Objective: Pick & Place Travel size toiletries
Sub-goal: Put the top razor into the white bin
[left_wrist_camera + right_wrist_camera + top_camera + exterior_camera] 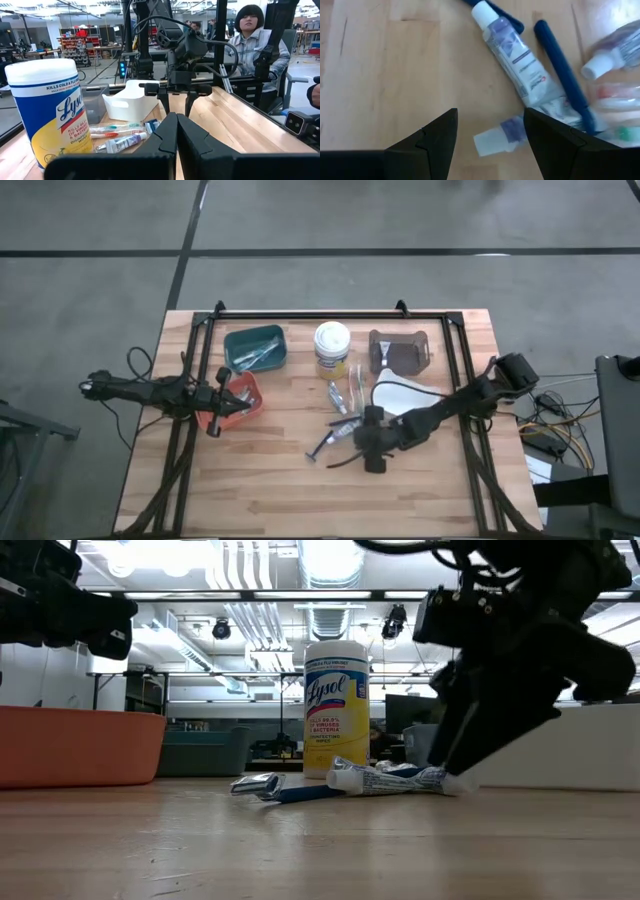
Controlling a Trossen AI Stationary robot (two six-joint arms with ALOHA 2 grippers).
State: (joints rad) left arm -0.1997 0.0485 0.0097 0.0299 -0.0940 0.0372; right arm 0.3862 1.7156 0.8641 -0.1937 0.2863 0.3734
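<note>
The travel size toiletries lie loose on the wood table in front of the Lysol tub (pixel 332 348). In the right wrist view they are a white squeeze tube (pixel 516 62), a dark blue razor handle (pixel 564 80), a small tube (pixel 496 137) and blurred toothbrushes (pixel 615 102). My right gripper (pixel 490 131) is open and slants down over them, its fingers on either side of the small tube. In the high view it (pixel 362 440) sits at the table's middle. My left gripper (pixel 176 134) is shut and level above the orange bin (pixel 238 400), holding nothing.
A teal bin (pixel 255 347) holding several items, a dark bin (pixel 400 350) and a white bin (pixel 400 395) stand along the far half of the table. Two razors (pixel 322 448) lie nearer the front. A person sits beyond the table's right side (pixel 252 40).
</note>
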